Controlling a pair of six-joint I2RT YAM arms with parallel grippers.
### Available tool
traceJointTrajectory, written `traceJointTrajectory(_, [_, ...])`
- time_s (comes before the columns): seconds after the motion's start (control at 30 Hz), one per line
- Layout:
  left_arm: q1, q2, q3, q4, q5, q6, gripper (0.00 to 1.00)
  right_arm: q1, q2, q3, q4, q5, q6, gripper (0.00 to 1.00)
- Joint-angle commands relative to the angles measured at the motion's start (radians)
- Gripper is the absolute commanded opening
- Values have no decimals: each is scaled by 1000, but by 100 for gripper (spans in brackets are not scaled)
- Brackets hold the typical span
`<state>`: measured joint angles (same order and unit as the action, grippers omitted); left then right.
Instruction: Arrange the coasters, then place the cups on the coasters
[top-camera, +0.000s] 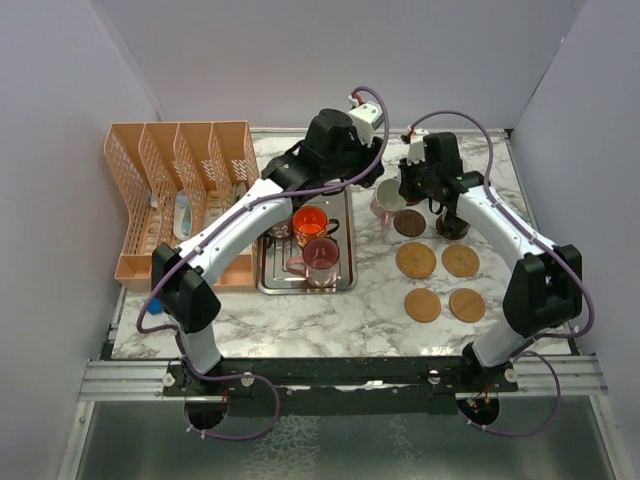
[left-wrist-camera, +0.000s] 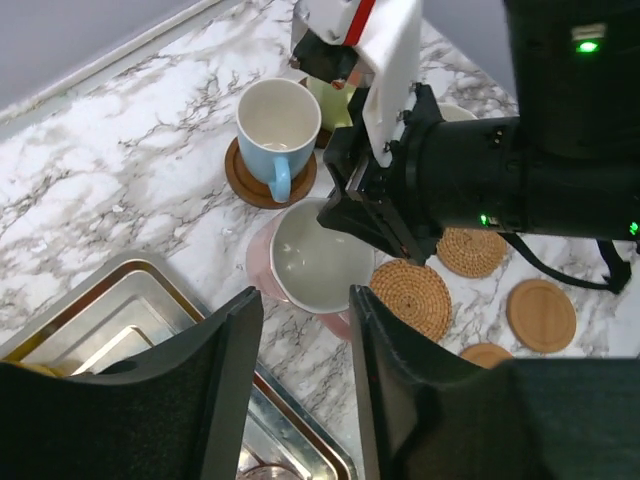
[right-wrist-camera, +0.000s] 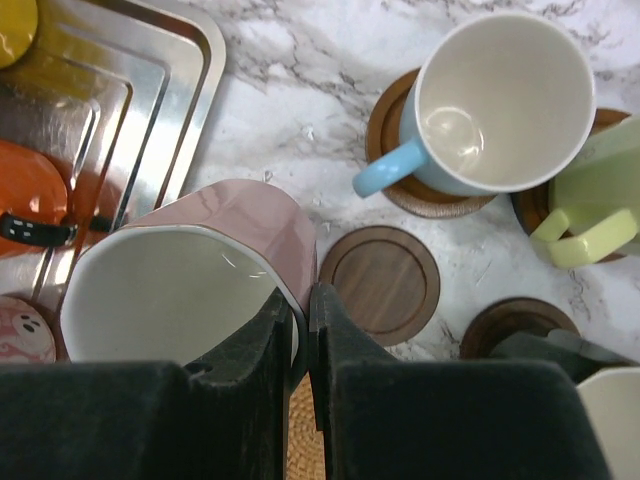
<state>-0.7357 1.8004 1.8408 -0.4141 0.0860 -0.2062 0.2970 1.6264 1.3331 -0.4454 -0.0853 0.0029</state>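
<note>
The right claw (right-wrist-camera: 303, 310) is clenched on the wall of a pale pink ceramic cup (right-wrist-camera: 230, 215), one finger inside the white bowl and one outside. This rim pinch keeps the cup upright and leaves its base free to be set down. An empty dark round wooden coaster (right-wrist-camera: 380, 285) lies just beside this claw, on the side away from the rectangular steel tray (right-wrist-camera: 180, 60), and is probably meant for this cup. Whether the cup hangs clear of the marble-patterned worktop (left-wrist-camera: 120, 180) or rests on it I cannot tell. The left claw (left-wrist-camera: 305, 300) is released above the same cup, fingers spread with nothing between them, so only the right claw holds the cup. Beyond the right claw, a light blue handled cup (right-wrist-camera: 500, 100) sits on its own brown coaster (right-wrist-camera: 400, 190). The right wrist view shows the grip and the free coaster, which the right arm hides in the left wrist view. The left wrist view in turn shows woven tan round coasters (left-wrist-camera: 410, 298) lying bare past the cup, and the overhead view shows both arms meeting beside the tray.
</note>
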Motion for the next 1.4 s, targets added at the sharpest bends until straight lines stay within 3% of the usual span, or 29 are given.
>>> traceJointTrajectory(0.0, [32, -85, -88, 37, 149, 95, 47, -1, -102, -20, 19, 7, 17, 1])
traceJointTrajectory(0.3, [87, -180, -187, -9, 159, 208, 65, -37, -172, -79, -48, 42, 63, 1])
traceJointTrajectory(0.5, [116, -199, -202, -8, 123, 261, 79, -39, -143, -32, -97, 169, 167, 1])
traceJointTrajectory(1.17, [127, -202, -232, 7, 97, 291, 81, -75, 25, 86, -206, 265, 352, 1])
traceJointTrajectory(1.37, [128, -203, -229, 5, 95, 290, 81, -114, 53, 87, -215, 208, 369, 1])
